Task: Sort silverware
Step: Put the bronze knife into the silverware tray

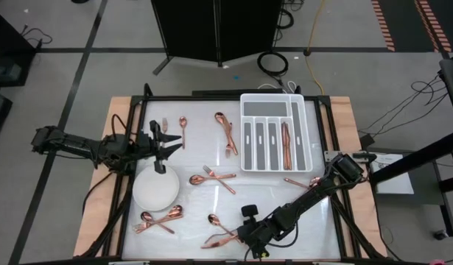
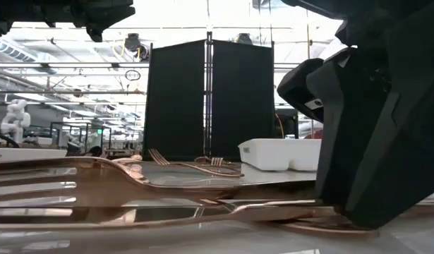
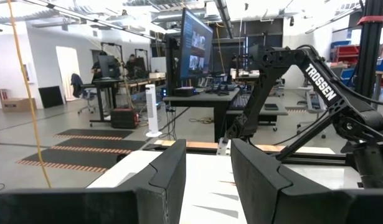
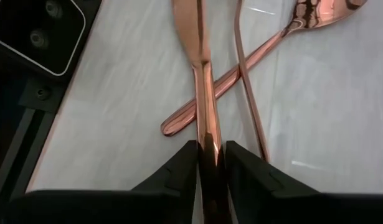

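Note:
The silverware is copper-coloured and lies scattered over the white table: a fork (image 1: 165, 124) and spoon (image 1: 183, 123) at the back left, two pieces (image 1: 226, 134) beside the tray, a crossed group (image 1: 215, 177) in the middle, and another group (image 1: 158, 219) at the front left. At the front edge my right gripper (image 1: 237, 238) is down on a small pile. In the right wrist view its fingers (image 4: 185, 168) are shut on a knife (image 4: 200, 74) by the handle; a spoon (image 4: 284, 31) passes under the knife. My left gripper (image 1: 174, 144) hovers open and empty behind the plate.
A white compartmented tray (image 1: 244, 132) stands at the back right, with copper pieces (image 1: 286, 140) in one slot. A round white plate (image 1: 156, 190) sits at the left, below the left gripper. Black frame rails edge the table. Forks (image 2: 61, 190) lie close in the low view.

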